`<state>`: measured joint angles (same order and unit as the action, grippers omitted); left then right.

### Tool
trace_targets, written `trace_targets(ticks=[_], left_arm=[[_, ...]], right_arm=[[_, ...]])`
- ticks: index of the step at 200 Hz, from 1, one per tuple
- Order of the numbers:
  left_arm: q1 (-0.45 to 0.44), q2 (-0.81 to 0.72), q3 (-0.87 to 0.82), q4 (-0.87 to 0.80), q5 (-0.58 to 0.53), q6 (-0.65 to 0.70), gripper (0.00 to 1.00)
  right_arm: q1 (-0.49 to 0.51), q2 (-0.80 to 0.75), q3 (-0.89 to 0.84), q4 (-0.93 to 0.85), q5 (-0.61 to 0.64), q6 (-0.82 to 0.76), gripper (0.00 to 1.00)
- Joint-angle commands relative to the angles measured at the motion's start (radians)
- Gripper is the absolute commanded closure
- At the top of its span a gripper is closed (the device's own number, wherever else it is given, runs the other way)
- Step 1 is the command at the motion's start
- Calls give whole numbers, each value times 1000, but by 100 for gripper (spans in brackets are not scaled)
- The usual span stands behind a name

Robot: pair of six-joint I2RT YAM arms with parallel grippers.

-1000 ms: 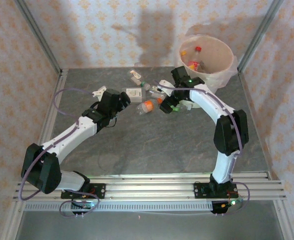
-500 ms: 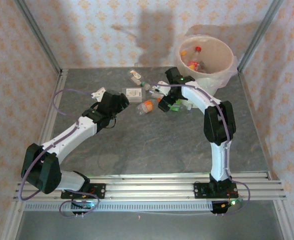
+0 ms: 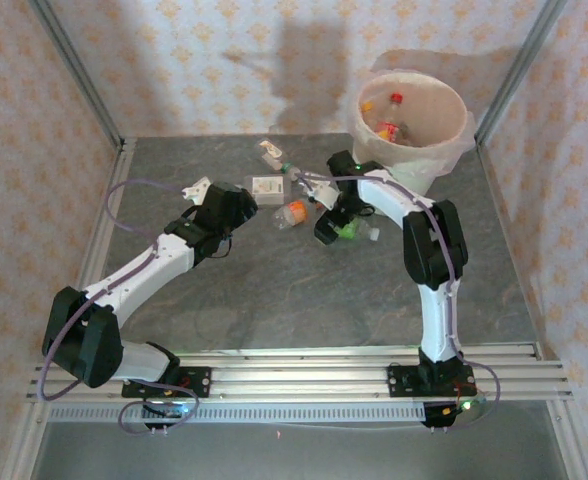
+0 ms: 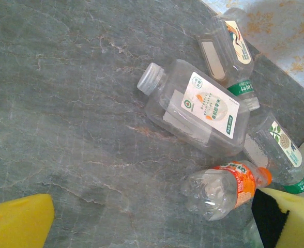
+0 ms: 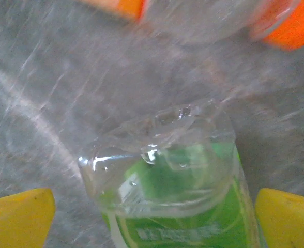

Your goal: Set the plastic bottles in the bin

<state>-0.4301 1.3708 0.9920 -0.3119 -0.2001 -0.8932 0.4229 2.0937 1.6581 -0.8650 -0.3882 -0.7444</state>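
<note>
A grey table (image 3: 274, 300) seen from overhead, with the bin (image 3: 414, 165) at the upper right of the frame and bottles (image 3: 386, 128) already lying inside it. The right arm (image 3: 434, 248) has folded in since a second ago: its elbow now stands nearer the middle of the frame. The right gripper (image 3: 336, 228) has dropped lower in the frame, away from the bin. The left arm (image 3: 134, 275) reaches from lower left toward the centre, much where it was, and the left gripper (image 3: 240, 200) sits just beside the loose cluster at upper centre.

The right gripper's fingers are spread, one on either side of the green bottle (image 3: 349, 232). That bottle lies on the table lower in the frame than before, near the bin but outside it. The right wrist view is blurred – the green bottle (image 5: 172, 206) points its clear base at the camera between the yellow pads (image 5: 17, 217), with a strip of table showing beside the left-hand pad.

In the left wrist view the left gripper (image 4: 152, 227) is spread wide, its pads in the lower corners with bare table between them. Beyond it lies the flat bottle (image 4: 198, 108) with a white label and white cap. Another bottle rests above it, at upper right. The orange bottle (image 4: 227, 187) sits at lower right – just beside the right-hand pad, unheld.
</note>
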Motion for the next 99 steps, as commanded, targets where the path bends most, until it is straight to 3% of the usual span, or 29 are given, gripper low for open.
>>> trace_targets(ticks=[1,32,60,99], left_arm=[[4,16,-5,-29,-40,-20,0],[4,38,8,-24,-30,-21,0],[4,55,22,-28,-19,-19,0],[5,57,22,-34,-28,-17,0]], right_arm=[[17,-109,-60,-68,-63,19,1],[23,-197,-195,117,22,47,1],[44,-197,-245,76,54,-81,1],[70,-198,-324,158,210,-181,1]])
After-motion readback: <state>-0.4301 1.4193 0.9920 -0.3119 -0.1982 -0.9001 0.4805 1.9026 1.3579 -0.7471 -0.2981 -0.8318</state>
